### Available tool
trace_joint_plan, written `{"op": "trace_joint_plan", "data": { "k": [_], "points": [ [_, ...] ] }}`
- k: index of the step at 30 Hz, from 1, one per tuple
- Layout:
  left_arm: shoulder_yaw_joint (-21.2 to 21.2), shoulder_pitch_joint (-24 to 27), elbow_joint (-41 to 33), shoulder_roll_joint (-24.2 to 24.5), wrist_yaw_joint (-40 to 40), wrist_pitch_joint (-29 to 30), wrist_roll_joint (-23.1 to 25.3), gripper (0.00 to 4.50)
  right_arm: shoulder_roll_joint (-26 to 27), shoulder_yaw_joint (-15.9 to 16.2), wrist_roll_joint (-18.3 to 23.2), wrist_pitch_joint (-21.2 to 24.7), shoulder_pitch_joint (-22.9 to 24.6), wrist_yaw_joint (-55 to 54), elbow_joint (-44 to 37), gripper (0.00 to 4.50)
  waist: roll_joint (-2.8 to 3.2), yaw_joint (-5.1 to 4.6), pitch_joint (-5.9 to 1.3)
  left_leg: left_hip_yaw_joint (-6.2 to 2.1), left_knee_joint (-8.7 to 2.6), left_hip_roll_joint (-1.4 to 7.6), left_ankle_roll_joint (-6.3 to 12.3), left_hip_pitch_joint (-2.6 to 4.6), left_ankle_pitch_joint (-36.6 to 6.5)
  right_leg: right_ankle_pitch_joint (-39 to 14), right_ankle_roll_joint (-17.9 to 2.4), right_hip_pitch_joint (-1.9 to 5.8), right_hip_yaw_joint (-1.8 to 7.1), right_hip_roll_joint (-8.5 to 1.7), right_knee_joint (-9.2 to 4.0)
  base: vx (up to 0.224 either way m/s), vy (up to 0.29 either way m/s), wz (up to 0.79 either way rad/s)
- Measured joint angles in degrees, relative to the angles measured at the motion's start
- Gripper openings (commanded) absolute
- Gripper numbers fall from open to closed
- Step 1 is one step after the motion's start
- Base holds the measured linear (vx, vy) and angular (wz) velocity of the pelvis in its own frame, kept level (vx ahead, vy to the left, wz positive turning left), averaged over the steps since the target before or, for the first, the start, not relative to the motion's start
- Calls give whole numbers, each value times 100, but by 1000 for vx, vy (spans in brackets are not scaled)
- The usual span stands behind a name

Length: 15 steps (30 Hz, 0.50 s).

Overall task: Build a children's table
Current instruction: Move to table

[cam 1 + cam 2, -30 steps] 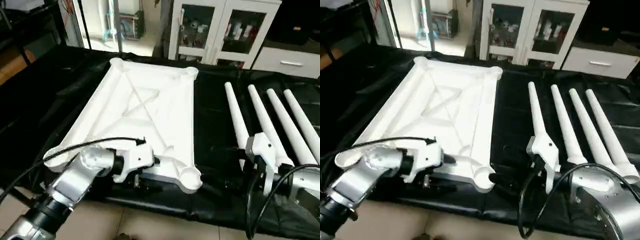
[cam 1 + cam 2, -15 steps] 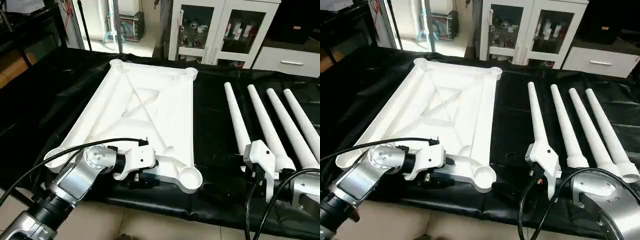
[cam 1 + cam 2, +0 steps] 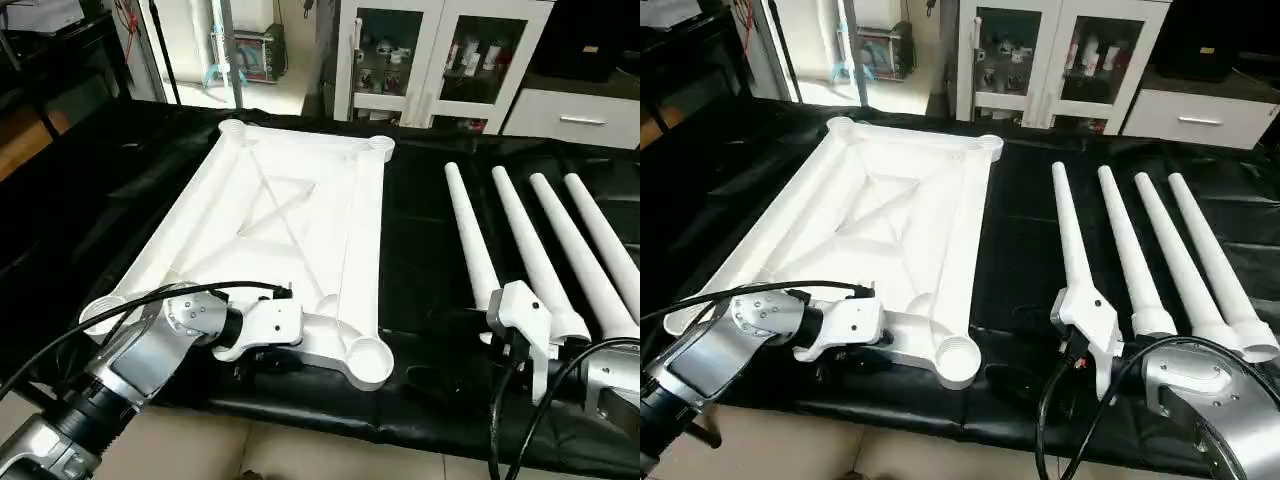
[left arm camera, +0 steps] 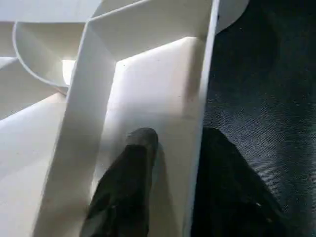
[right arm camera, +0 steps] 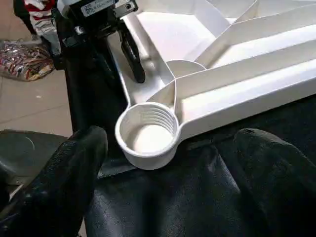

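From the head views, the white plastic rectangular tabletop [image 3: 290,215] lies underside up on the black-covered desk [image 3: 420,250], long axis running away from the robot; four white tapered tube legs [image 3: 1140,250] lie parallel at its right.

In the left wrist view, the left pincer [image 4: 170,173] clamps the top's near edge wall.

In the right wrist view, the right pincer [image 5: 173,187] stands wide, holding nothing, before the empty round corner socket [image 5: 146,129].

Black cloth [image 3: 420,260] covers the work surface. Behind it: white glass-door cabinet [image 3: 430,60] (small items on shelves), white drawer unit [image 3: 575,115] beside. Pale tiled floor [image 3: 300,455] below.

Smooth white plastic table top [image 3: 300,215]; seemingly woven, faintly glossy black cloth [image 4: 266,98].
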Motion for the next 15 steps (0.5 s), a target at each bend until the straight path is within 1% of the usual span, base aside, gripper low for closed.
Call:
{"op": "trace_joint_plan", "data": {
  "k": [2,4,5,7,10,15],
  "points": [
    [12,-11,15,-41,83,71,74,109,0,0,-5,0,0,0,0,450,0,0,0,0,0,0,0,0,0,0,0,0,0,0,0,0,0,0],
    [15,-24,28,-77,156,137,103,103,0,0,-7,0,0,0,0,450,0,1,0,0,0,0,0,1,0,0,0,0,-1,0,0,0,0,0],
    [15,-30,39,-96,221,170,117,86,0,0,-9,0,0,-1,0,450,0,2,0,0,0,0,0,1,0,0,0,1,-1,0,0,0,0,0],
    [23,-56,66,-131,350,264,156,69,0,0,-9,0,0,-1,0,450,0,2,0,0,0,0,0,2,0,0,-1,1,-1,0,1,0,0,0],
    [33,-93,104,-190,487,449,233,60,1,0,-16,-5,0,-3,0,450,0,-18,0,1,0,0,0,2,0,1,-1,0,2,0,1,0,0,0],
    [105,-137,115,-223,687,746,320,49,2,1,-27,-22,0,-9,1,450,-4,-90,0,1,-9,3,0,6,0,1,-1,-4,-1,0,-9,0,0,0]
  ]
}}
